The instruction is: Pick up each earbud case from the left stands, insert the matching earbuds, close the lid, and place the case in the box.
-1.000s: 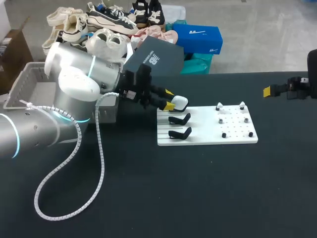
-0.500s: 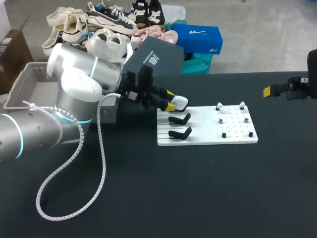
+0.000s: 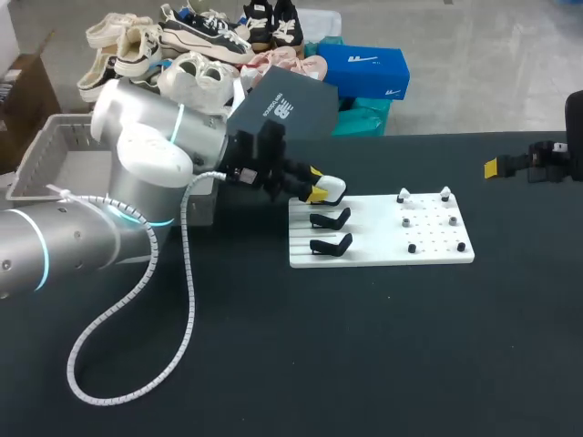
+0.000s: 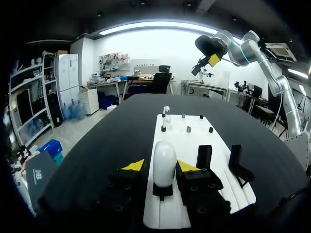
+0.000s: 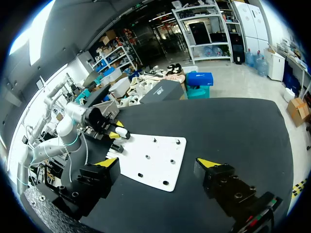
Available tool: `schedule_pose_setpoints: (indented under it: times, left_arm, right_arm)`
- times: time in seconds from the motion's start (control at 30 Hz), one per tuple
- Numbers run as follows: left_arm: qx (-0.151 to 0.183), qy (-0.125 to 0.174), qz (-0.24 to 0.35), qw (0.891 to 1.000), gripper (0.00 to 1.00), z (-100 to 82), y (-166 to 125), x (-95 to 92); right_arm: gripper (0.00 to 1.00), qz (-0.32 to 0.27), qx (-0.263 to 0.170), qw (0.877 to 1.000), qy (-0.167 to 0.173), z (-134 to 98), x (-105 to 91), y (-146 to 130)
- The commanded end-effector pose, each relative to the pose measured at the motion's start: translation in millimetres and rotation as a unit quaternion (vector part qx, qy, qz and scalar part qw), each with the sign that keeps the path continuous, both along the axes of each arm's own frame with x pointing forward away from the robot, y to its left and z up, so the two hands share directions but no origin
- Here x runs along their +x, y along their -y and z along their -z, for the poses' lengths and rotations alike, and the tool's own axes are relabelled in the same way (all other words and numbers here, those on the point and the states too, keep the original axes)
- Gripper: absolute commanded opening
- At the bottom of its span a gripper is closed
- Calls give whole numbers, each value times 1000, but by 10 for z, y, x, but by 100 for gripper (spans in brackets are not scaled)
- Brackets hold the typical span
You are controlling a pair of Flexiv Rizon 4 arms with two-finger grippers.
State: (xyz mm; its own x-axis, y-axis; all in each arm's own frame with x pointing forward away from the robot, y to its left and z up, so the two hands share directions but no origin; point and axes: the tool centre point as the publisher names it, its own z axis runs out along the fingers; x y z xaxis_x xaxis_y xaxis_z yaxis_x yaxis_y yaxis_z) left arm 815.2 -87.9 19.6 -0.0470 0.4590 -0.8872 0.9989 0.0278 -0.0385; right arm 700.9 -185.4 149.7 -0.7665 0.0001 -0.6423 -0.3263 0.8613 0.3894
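One white case (image 3: 333, 188), upper middle overhead, sits between my left gripper (image 4: 161, 166)'s parted fingers, unclamped I think. I'd centre, squeeze gently, lift straight up.

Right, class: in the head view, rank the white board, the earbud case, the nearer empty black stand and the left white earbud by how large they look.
1. white board, clearly largest.
2. earbud case and empty black stand: they look about alike, so I won't rank them.
3. white earbud, smallest.
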Motion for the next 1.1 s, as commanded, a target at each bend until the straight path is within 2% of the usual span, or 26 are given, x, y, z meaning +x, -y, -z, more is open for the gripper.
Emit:
schedule_pose_setpoints:
  times: [0.03, 0.1, 0.13, 0.17, 0.2, 0.47, 0.63, 0.67, 0.77, 0.9, 1.0, 1.1]
  left_arm:
    - [0, 0, 4, 1000, 40, 26, 19, 29]
    - [-1, 0, 6, 1000, 37, 29, 19, 23]
    - [-1, 0, 7, 1000, 32, 28, 19, 18]
    - [-1, -1, 8, 1000, 24, 27, 19, 14]
    - [-2, -1, 9, 1000, 0, 25, 18, 8]
    - [-13, -6, 13, 1000, 0, -54, -54, -45]
    - [-36, -7, 6, 999, 0, -257, -156, -103]
    - [-43, -7, 6, 999, 0, -348, -183, -134]
    - [-64, 29, -3, 997, 0, -547, -236, -236]
    - [-95, 61, -16, 994, 0, -759, -286, -385]
    - [-111, 77, -24, 991, 0, -833, -302, -476]
    - [-121, 79, -28, 989, 0, -873, -311, -555]
  right_arm:
    - [100, -3, 2, 1000, 0, 7, 10, 12]
    - [100, -3, 2, 1000, 0, 7, 10, 12]
    - [100, -3, 2, 1000, 0, 7, 10, 12]
    - [100, -3, 2, 1000, 0, 7, 10, 12]
    - [100, -3, 2, 1000, 0, 7, 10, 12]
    - [100, -3, 2, 1000, 0, 7, 10, 12]
    - [100, -3, 2, 1000, 0, 7, 10, 12]
    - [100, -3, 2, 1000, 0, 7, 10, 12]
    - [100, -3, 2, 1000, 0, 7, 10, 12]
    - [100, -3, 2, 1000, 0, 7, 10, 12]
    - [100, -3, 2, 1000, 0, 7, 10, 12]
    - [100, -3, 2, 1000, 0, 7, 10, 12]
